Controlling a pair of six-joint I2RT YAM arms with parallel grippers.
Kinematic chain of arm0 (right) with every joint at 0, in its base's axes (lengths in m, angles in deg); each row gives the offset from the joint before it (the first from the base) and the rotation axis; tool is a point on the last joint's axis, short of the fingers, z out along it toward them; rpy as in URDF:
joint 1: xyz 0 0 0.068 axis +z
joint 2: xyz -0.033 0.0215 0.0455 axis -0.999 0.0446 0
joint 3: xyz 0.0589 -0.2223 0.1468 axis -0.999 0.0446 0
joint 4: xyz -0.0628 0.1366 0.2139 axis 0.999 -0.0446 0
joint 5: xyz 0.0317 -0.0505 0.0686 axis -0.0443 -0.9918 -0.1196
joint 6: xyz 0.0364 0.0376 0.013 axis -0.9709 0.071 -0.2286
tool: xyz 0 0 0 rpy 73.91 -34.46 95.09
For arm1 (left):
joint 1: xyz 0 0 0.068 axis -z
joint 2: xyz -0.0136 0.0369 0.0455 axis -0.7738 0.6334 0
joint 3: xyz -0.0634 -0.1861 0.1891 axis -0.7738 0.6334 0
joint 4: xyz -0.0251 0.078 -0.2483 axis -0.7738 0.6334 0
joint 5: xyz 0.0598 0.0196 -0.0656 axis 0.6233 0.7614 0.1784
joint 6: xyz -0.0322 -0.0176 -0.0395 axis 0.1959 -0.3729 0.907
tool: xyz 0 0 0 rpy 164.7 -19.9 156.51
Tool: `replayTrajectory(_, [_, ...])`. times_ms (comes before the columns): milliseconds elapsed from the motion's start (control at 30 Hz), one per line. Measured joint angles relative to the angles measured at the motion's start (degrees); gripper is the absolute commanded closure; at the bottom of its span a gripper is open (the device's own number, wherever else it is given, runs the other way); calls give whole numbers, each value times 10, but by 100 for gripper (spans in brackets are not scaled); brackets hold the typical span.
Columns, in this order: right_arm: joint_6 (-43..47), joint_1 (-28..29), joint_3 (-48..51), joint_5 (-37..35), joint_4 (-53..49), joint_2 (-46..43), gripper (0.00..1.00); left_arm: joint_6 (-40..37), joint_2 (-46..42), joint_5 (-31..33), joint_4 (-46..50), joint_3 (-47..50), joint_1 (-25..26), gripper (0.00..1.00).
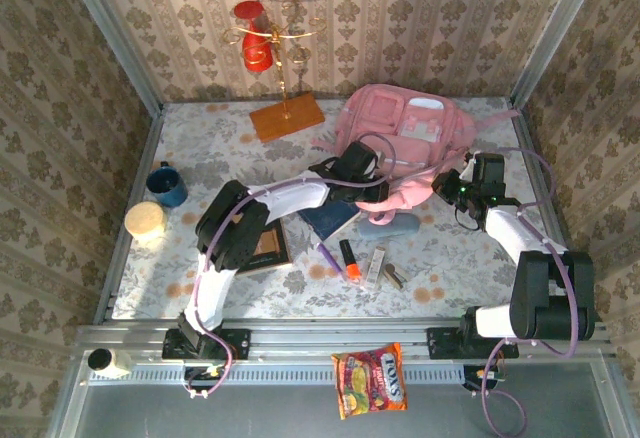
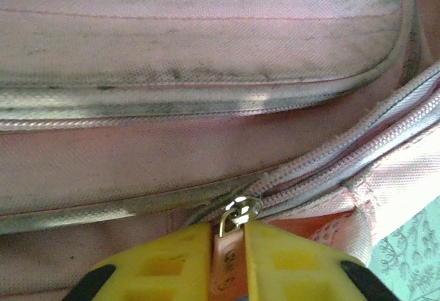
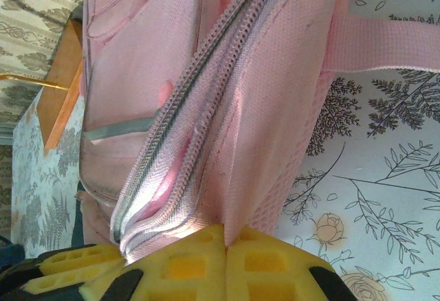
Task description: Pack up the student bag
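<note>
Pink canvas is my whole job here, and by my reading the packing has barely begun. Going from the left of the table, a dark notebook, a purple pen, an orange highlighter and a grey-blue pouch lie loose, none of them inside. The student bag lies flat at the far side, right of centre, and its main zip looks only partly parted. My left claw sits against the bag's near edge, pads partly open around the zip pull, with the bag directly ahead of it. My right claw, at the bag's near right corner, is clamped on the fabric beside the zip. I judge that opening comes first and all the loading is left to do.
</note>
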Motion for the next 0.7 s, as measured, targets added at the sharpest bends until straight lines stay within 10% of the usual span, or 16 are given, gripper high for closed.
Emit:
replayTrajectory(167, [0,0,0,0,0,0,100,-19,16,45,15,-16,15,78])
replayTrajectory(300, [0,0,0,-1,0,0,100,-36,24,80,29,-31,25,100])
replayTrajectory(700, [11,1,0,-7,-27,-14,100,-140,-37,154,23,11,34,100])
